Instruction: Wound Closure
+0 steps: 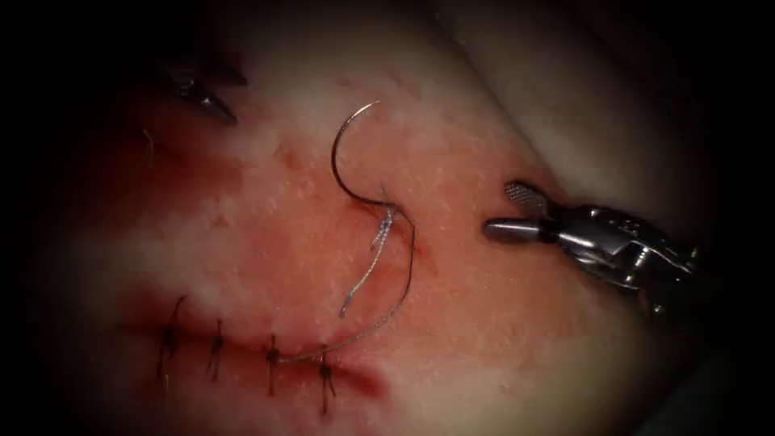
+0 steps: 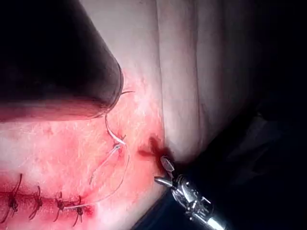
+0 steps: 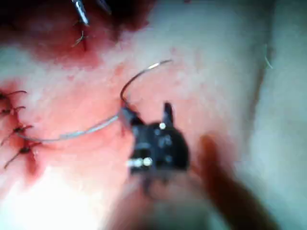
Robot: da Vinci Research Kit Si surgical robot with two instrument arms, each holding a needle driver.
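The curved needle lies free on the tissue, behind the right end of the cut, point up; neither tool holds it. Its thread runs from the needle's rear end in a loop down to the second stitch from the right. A short loose thread tail lies inside that loop. My right tool is just right of the needle, jaws open and holding nothing. My left tool hovers far back on the left, jaws apart and empty. The needle sits just beyond the right tool.
Several dark stitches close the cut along its length. Red fluid stains the tissue around the cut and under the left tool. The tissue's pale edge drops off behind the right tool. The left arm's dark shaft covers part of the needle.
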